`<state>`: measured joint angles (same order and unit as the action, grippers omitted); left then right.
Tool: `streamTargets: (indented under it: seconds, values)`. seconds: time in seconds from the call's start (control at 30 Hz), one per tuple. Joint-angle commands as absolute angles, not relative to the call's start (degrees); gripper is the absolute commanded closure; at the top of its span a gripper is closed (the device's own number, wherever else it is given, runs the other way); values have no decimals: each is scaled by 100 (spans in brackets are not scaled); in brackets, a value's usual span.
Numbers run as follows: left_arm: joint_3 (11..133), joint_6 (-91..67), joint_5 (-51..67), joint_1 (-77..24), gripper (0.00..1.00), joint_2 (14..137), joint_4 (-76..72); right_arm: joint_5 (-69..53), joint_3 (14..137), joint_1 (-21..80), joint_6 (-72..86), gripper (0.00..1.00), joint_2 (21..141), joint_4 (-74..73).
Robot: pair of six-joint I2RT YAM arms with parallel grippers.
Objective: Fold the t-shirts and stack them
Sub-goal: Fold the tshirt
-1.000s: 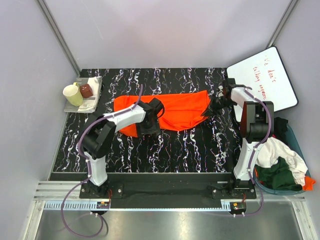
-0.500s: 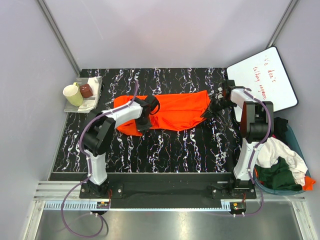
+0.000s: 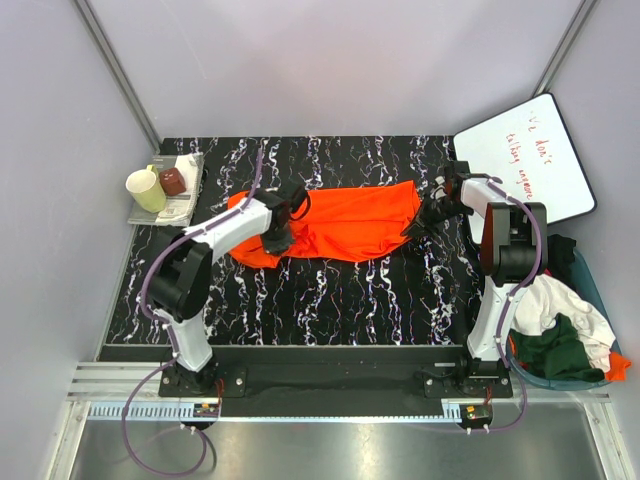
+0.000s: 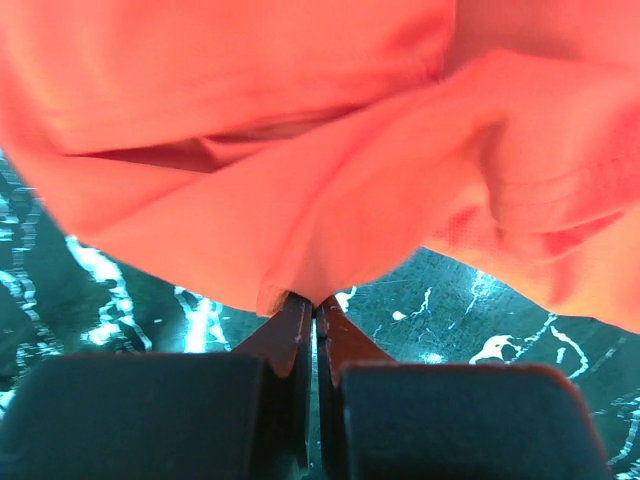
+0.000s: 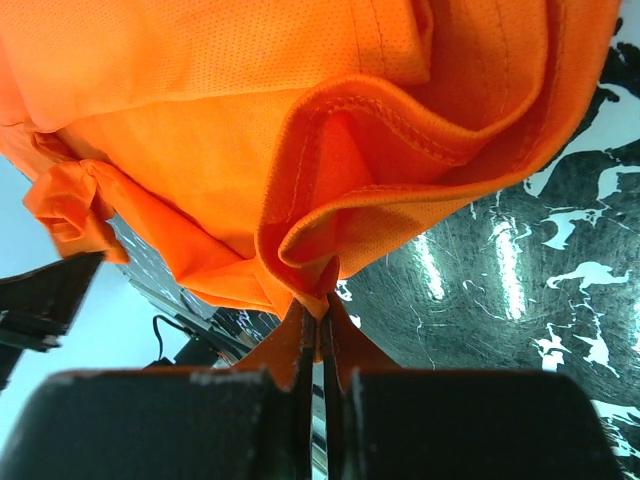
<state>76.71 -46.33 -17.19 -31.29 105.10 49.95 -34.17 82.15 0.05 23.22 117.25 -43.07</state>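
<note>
A bright orange t-shirt (image 3: 345,220) lies spread and rumpled across the middle of the black marbled table (image 3: 350,300). My left gripper (image 3: 281,230) sits at the shirt's near-left part, shut on a fold of orange t-shirt (image 4: 330,190) at the tips (image 4: 315,303). My right gripper (image 3: 417,224) is at the shirt's right end, shut on a bunched hem of the orange t-shirt (image 5: 300,120) between its tips (image 5: 322,305). More t-shirts, one white (image 3: 553,303) and one dark green (image 3: 555,350), lie heaped in a bin at the right.
The bin (image 3: 600,292) stands off the table's right edge. A white board with red handwriting (image 3: 530,160) leans at the back right. At the back left a tray (image 3: 170,208) holds a pale cup (image 3: 146,189) and a dark red object (image 3: 173,181).
My left gripper went from open over the shirt to shut on its fabric, and shifted a little left and toward the back. The right gripper kept its grip in place.
</note>
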Motion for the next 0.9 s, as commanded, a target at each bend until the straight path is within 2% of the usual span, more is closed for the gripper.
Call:
streamTargets:
  seconds: [0.0, 0.4, 0.63, 0.87]
  values:
    - [7752, -4500, -2127, -2822, 100, 10011, 5010, -3604, 8218, 35, 2312, 100, 11435, -4263]
    - [7936, -4245, -2267, -2075, 100, 9686, 5010, -3577, 8253, 26, 2312, 100, 11426, -4254]
    - [9067, -3832, -2329, -1828, 100, 9984, 5001, -3533, 8657, 35, 2347, 100, 11566, -4236]
    - [10326, -3481, -1969, -1661, 100, 11098, 5194, -3445, 9271, 35, 2470, 100, 11812, -4254]
